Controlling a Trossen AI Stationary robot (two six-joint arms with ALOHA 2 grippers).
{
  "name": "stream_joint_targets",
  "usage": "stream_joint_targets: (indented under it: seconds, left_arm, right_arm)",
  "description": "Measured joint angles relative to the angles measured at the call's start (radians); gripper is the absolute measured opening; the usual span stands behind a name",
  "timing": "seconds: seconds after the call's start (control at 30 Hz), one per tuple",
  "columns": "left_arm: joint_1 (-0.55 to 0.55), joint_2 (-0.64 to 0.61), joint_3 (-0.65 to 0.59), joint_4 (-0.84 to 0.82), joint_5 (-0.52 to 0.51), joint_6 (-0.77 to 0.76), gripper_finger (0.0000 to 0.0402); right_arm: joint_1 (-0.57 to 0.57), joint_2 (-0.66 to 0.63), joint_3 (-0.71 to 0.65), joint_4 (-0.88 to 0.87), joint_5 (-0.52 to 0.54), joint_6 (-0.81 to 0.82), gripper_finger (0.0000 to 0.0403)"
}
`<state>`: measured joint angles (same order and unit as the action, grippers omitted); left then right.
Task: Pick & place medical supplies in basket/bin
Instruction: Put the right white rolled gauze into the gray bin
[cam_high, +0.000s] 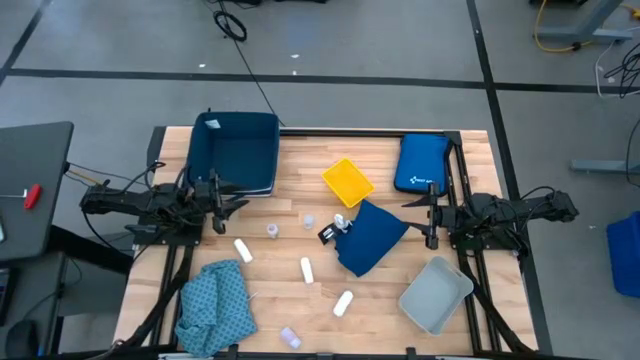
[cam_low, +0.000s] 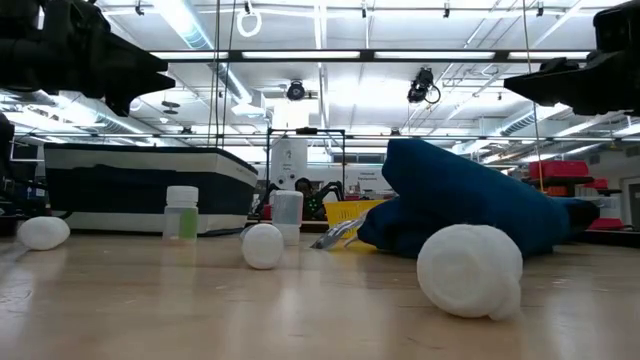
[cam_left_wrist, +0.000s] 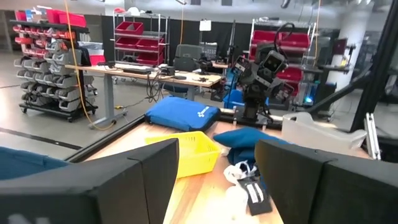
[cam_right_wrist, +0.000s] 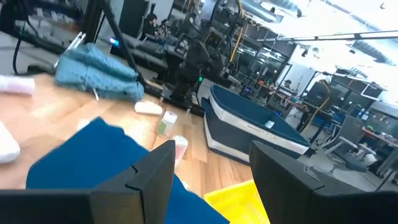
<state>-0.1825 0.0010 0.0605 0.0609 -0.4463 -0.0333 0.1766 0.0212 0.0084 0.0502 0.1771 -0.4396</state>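
Three white rolls (cam_high: 242, 250) (cam_high: 306, 268) (cam_high: 343, 303) lie on the wooden table. Small clear vials (cam_high: 272, 230) (cam_high: 309, 221) (cam_high: 290, 337) stand among them. A teal patterned cloth (cam_high: 215, 305) lies crumpled at the near left. A navy cloth (cam_high: 372, 236) lies heaped at the middle, and also shows in the low view (cam_low: 470, 205). My left gripper (cam_high: 224, 203) is open and empty at the left, in front of the navy bin (cam_high: 235, 150). My right gripper (cam_high: 429, 216) is open and empty at the right, beside the navy cloth.
A small yellow basket (cam_high: 347, 182) stands at the far middle, and a royal-blue padded pouch (cam_high: 421, 163) lies at the far right. A grey bin (cam_high: 435, 295) stands at the near right. A small black and white item (cam_high: 332, 230) lies at the navy cloth's left edge.
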Motion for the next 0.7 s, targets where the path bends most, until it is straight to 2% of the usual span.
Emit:
stream_joint_targets:
  seconds: [0.4,0.47,0.57,0.7]
  left_arm:
    - [0.000,0.000,0.000,0.104,0.040,-0.054,0.0216]
    - [0.000,0.000,0.000,0.105,0.034,-0.053,0.0216]
    - [0.000,0.000,0.000,0.119,0.009,-0.069,0.0216]
    - [0.000,0.000,0.000,0.131,-0.005,-0.082,0.0216]
  right_arm:
    - [0.000,0.000,0.000,0.019,-0.009,0.033,0.0215]
    - [0.000,0.000,0.000,0.041,0.007,0.124,0.0215]
    - [0.000,-0.001,0.000,0.095,0.069,0.344,0.0215]
    - [0.000,0.000,0.000,0.112,0.103,0.470,0.0215]
